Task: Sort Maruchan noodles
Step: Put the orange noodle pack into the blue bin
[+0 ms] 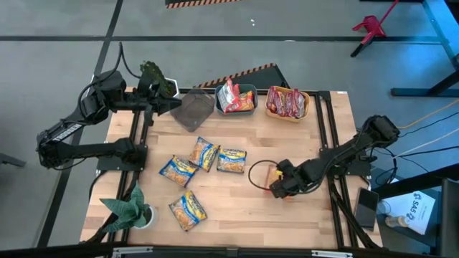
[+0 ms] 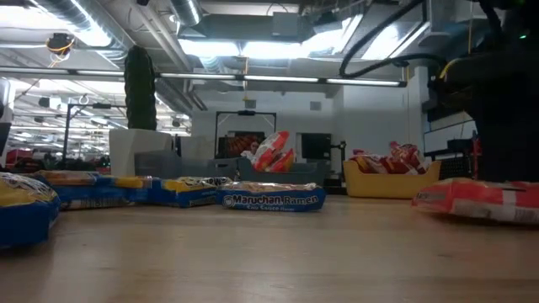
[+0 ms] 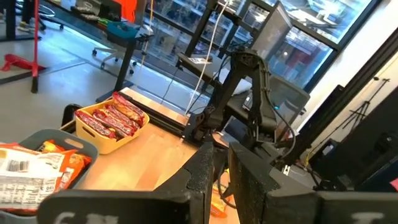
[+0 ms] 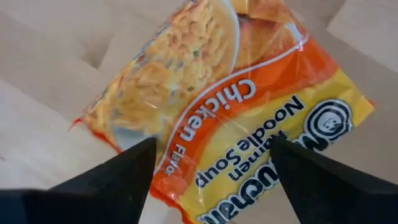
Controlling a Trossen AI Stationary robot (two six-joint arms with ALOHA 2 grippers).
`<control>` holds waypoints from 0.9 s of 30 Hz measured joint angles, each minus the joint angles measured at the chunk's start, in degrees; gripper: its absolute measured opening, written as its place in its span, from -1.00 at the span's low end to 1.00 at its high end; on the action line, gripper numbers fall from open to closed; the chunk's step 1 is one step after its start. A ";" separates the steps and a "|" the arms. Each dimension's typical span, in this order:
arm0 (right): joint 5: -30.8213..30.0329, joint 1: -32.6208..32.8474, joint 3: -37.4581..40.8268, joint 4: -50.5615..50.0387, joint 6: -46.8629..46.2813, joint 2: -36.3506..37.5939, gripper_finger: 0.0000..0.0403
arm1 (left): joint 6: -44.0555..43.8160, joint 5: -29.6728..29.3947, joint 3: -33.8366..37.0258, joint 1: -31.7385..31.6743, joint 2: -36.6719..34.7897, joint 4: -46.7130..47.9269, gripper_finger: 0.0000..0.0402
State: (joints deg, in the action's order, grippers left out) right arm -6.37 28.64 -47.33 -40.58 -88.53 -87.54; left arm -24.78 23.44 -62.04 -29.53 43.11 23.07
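Note:
An orange-yellow chicken Maruchan packet (image 4: pixel 249 106) lies flat on the table right of centre (image 1: pixel 265 174), and shows at the right of the low view (image 2: pixel 476 200). My right gripper (image 4: pixel 208 180) points steeply down just over it (image 1: pixel 276 188), open wide, one finger on each side of the packet's printed end. I see no touch. Several blue-and-yellow packets (image 1: pixel 204 154) lie flat at the table's middle and near left. My left gripper (image 3: pixel 221 177) is raised at the far left (image 1: pixel 171 102), level, fingers nearly together with nothing between them.
Along the far edge stand a grey bin (image 1: pixel 192 111), a teal bin (image 1: pixel 247 89) holding orange and silver packets, and a yellow bin (image 1: pixel 307 107) holding red packets. A black cable loop (image 1: pixel 251 175) hangs in the air from my right arm near the orange packet. Green plants stand far left (image 1: pixel 154 75) and near left (image 1: pixel 133 208).

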 joint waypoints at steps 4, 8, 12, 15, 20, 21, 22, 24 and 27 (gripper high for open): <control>-2.98 0.82 -4.47 -7.09 -0.49 3.06 0.54 | 0.56 -0.34 0.00 -0.05 -0.02 -0.59 -0.78; -6.01 4.18 -8.71 -14.65 -6.41 3.96 0.51 | 1.44 -0.88 0.00 -0.05 -0.02 -0.65 -0.78; -4.41 6.28 -7.24 -15.30 -10.19 3.64 0.52 | 1.58 -1.49 0.00 -0.07 0.01 -0.96 -0.78; -3.03 5.76 -3.84 -13.37 -10.53 3.57 0.53 | 1.51 -2.40 0.00 -0.05 -0.01 -1.37 -0.78; -3.26 3.64 2.90 -3.74 -10.68 3.88 0.53 | 1.13 -5.12 0.00 -0.08 0.01 -1.42 -0.78; -3.81 3.33 4.46 -0.42 -10.63 3.92 0.53 | 1.12 -5.72 0.00 -0.05 0.01 -1.44 -0.78; -4.63 3.05 6.15 3.69 -10.56 4.12 0.53 | 1.10 -6.35 0.00 -0.05 0.01 -1.54 -0.78; -5.56 2.77 8.52 8.78 -10.52 4.16 0.53 | 0.41 -7.54 0.00 -0.05 0.03 -1.97 -0.78; -5.52 2.80 10.81 11.87 -11.01 4.30 0.53 | -0.54 -8.77 0.00 -0.05 0.03 -2.95 -0.78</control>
State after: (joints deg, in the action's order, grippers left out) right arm -11.89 31.44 -36.53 -28.71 -99.54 -83.24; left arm -25.32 14.67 -62.04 -29.58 43.13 20.12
